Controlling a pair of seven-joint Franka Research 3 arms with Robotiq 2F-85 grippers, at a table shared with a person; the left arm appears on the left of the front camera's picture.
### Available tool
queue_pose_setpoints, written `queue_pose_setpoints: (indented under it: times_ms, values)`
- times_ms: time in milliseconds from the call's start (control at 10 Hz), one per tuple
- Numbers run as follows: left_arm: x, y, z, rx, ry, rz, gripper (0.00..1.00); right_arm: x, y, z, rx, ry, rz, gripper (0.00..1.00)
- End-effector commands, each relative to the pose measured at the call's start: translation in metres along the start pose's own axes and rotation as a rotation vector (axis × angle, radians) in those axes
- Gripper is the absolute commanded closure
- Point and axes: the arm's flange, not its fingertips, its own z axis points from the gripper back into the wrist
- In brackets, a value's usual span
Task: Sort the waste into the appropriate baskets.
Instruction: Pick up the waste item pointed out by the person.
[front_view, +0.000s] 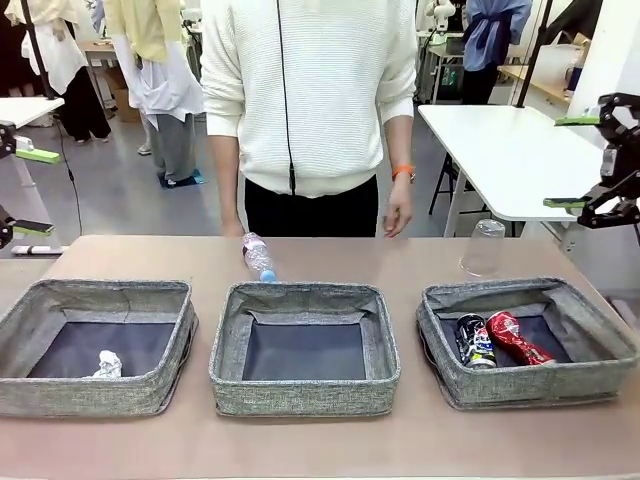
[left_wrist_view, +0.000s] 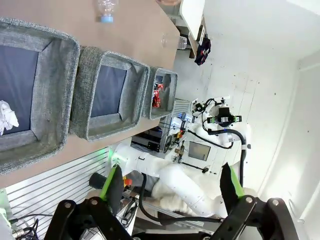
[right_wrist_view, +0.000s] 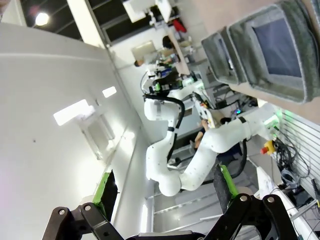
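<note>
Sorting stands part done: paper ball (front_view: 108, 364) in the left basket (front_view: 95, 292), red can (front_view: 517, 338) and dark can (front_view: 475, 340) in the right basket (front_view: 520, 290), bottle (front_view: 258, 256) and apparently upturned cup (front_view: 484, 248) on the table (front_view: 340, 258) behind, while the left gripper (front_view: 30, 192) and right gripper (front_view: 570, 160) hang wide open and empty, so one must next descend onto the bottle or cup.

There were three grey woven-fabric baskets (front_view: 303, 398), two metal cans (front_view: 515, 340), one clear plastic bottle (front_view: 257, 255), one clear plastic cup (front_view: 484, 247), one white paper ball (front_view: 108, 364).

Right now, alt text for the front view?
Three grey baskets on a table: left basket holds a paper ball, middle basket no waste, right basket a dark can and crushed red can. Bottle and clear cup sit behind them, person beyond; left pincer and right pincer open at the edges.
</note>
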Motion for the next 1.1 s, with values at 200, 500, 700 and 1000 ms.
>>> queue_pose_setpoints:
  times_ms: [200, 500, 700, 1000]
  values:
    - [-0.0022, -0.0003, -0.0007, -0.011, -0.005, 0.008, 0.0, -0.0023, 0.001, 0.0, 0.006, 0.001, 0.006, 0.0]
    - [-0.0022, -0.0003, -0.0007, -0.011, -0.005, 0.008, 0.0, -0.0023, 0.001, 0.0, 0.006, 0.001, 0.006, 0.0]
    - [-0.0022, -0.0003, -0.0007, -0.011, -0.005, 0.008, 0.0, -0.0023, 0.001, 0.0, 0.006, 0.001, 0.006, 0.0]
    - [-0.0022, -0.0003, -0.0007, -0.011, -0.005, 0.008, 0.0, 0.0, 0.0, 0.0, 0.0, 0.0, 0.0, 0.0]
